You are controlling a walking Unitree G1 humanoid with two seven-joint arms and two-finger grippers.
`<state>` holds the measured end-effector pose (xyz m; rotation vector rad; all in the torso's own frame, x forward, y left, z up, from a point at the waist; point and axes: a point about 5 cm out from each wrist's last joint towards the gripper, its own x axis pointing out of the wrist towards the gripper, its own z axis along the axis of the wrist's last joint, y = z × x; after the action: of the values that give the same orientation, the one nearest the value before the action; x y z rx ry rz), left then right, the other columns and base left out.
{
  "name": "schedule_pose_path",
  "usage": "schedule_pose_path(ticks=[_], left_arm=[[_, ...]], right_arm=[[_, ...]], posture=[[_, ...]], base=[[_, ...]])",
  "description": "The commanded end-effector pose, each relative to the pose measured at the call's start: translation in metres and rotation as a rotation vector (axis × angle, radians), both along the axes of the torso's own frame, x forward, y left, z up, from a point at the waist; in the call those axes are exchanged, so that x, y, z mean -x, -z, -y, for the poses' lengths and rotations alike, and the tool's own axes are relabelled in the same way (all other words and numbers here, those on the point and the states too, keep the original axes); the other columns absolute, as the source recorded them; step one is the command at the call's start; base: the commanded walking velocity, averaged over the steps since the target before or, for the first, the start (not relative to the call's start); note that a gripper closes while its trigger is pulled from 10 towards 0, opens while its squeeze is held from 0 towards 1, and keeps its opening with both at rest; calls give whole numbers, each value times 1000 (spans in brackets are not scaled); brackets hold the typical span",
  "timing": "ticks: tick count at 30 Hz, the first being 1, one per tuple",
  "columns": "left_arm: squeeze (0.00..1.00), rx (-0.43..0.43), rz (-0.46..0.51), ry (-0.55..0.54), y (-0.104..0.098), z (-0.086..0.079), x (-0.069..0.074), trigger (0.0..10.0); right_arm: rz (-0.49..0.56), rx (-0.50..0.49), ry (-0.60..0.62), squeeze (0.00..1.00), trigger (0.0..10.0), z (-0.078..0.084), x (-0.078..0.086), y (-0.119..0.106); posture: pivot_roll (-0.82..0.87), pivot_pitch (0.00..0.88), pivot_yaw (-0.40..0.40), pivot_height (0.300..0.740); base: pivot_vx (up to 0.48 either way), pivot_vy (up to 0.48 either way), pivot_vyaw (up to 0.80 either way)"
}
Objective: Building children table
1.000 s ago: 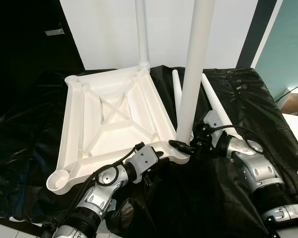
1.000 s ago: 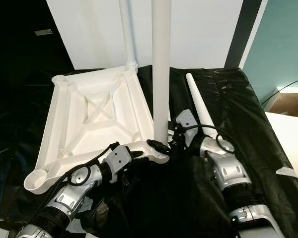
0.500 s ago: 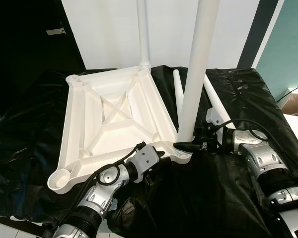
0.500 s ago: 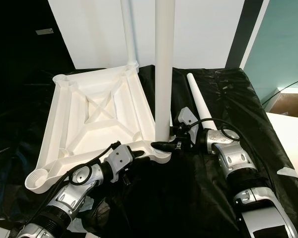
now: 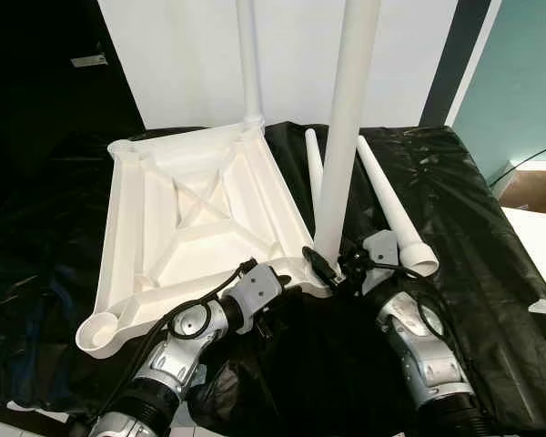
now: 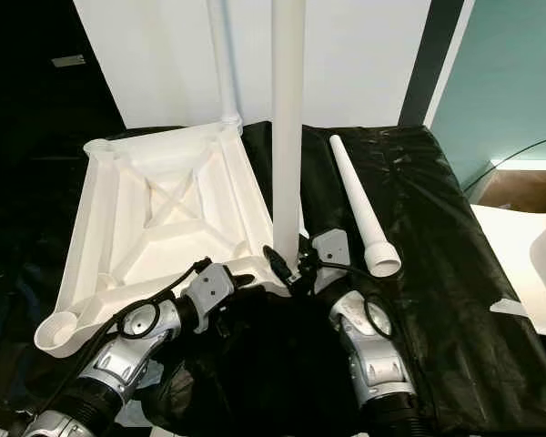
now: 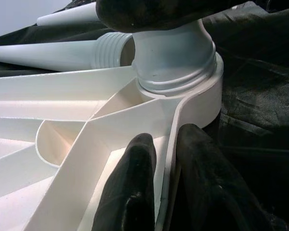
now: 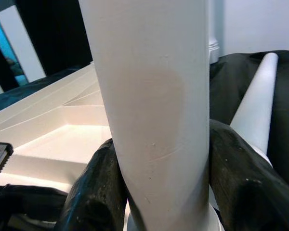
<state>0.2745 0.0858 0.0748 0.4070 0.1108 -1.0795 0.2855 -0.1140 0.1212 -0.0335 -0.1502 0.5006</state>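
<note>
The white tabletop (image 5: 187,223) lies upside down on a black sheet. One white leg (image 5: 248,64) stands in its far corner. A second leg (image 5: 341,137) stands upright in the near right corner socket (image 7: 176,62). My right gripper (image 5: 326,264) is shut on this leg just above the socket, with the leg (image 8: 154,110) between its fingers (image 8: 94,187). My left gripper (image 5: 275,276) is shut on the tabletop's near rim beside that socket, and its fingers (image 7: 132,187) pinch the thin rim wall. Two loose legs (image 5: 391,205) (image 5: 312,164) lie on the sheet beyond.
Open sockets show at the near left corner (image 5: 100,332) and the far left corner (image 5: 127,150). A white wall stands behind, a teal wall to the right. A cardboard box (image 5: 539,187) and a white surface (image 5: 541,264) sit at the right edge.
My right forearm has swung from the right side round to the near side while its fingers stay on the leg's base. The left gripper has kept its hold. The camera has shifted slightly.
</note>
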Motion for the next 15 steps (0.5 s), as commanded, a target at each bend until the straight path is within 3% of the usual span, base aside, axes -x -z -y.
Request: schedule_pose_path(ticks=[1,7,8,9,10,11,14,15], left_arm=[[0,-116,-186,104,42,-3,31,10000],[0,-115,-182,107,41,-2,29,10000],[0,-114,-180,107,40,-1,29,10000],[0,-114,-180,107,40,-1,29,10000],[0,-113,-179,106,40,-1,28,10000],[0,-111,-181,103,41,-1,29,10000],[0,-110,-184,101,41,-1,29,10000],[0,-110,-185,100,41,0,29,10000]], right_arm=[[26,-53,306,0,0,44,-11,-12],[7,-56,328,0,0,38,-11,-9],[-3,-52,290,0,4706,33,-11,-8],[-3,-52,290,0,4706,33,-11,-8],[-14,-53,255,0,9608,29,-10,-7],[-64,-50,113,1000,10000,16,-9,-4],[-87,-12,6,1000,10000,11,-10,-2],[-85,8,-19,0,10000,11,-11,-3]], posture=[[73,0,39,740],[70,0,40,740],[70,0,37,740],[70,0,37,740],[70,0,37,740],[69,0,36,740],[68,0,32,740],[68,0,32,740]], base=[[0,0,0],[0,0,0],[0,0,0],[0,0,0],[0,0,0],[0,0,0],[0,0,0],[0,0,0]])
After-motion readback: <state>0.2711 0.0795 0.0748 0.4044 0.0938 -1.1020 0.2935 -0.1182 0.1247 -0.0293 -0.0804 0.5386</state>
